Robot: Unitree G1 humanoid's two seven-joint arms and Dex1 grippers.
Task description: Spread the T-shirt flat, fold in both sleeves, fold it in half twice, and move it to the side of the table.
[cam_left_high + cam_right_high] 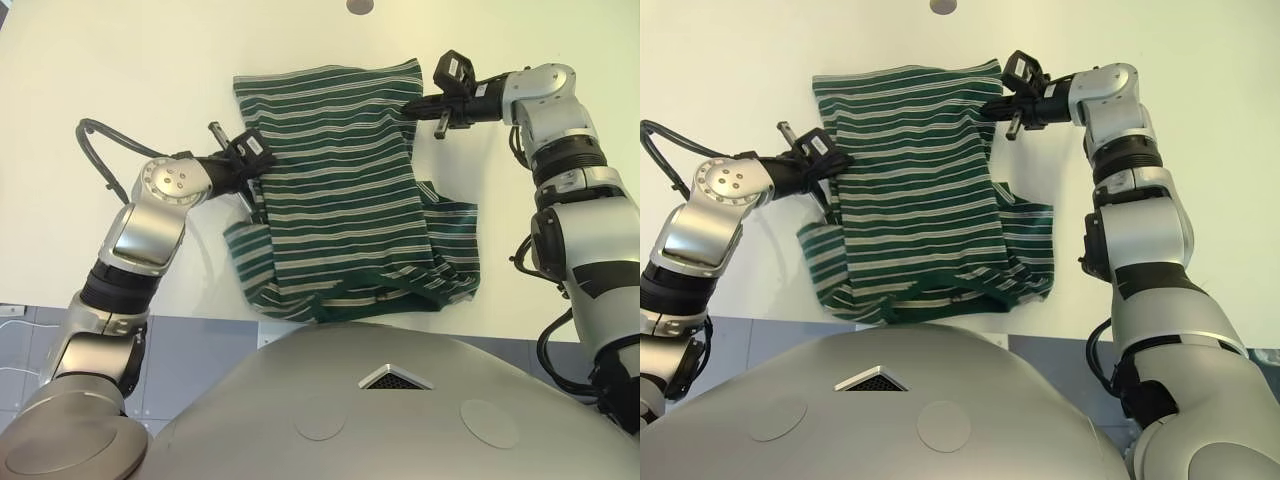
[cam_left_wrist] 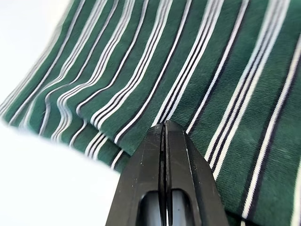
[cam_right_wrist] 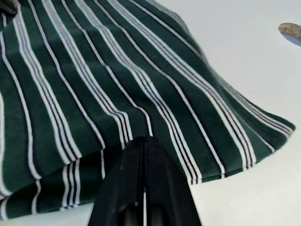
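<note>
The left arm is bending at the elbow, its left gripper [image 2: 164, 126] pinching the left edge of the green striped T-shirt [image 1: 340, 190], which is lying on the white table [image 1: 120, 60]. The right arm is angling inward, its right gripper [image 3: 143, 139] clamping the shirt's right edge.

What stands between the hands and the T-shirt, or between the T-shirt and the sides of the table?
Nothing visible. The left hand and the right hand are each shut on an edge of the T-shirt, and no object lies on the table between the T-shirt and either side.
</note>
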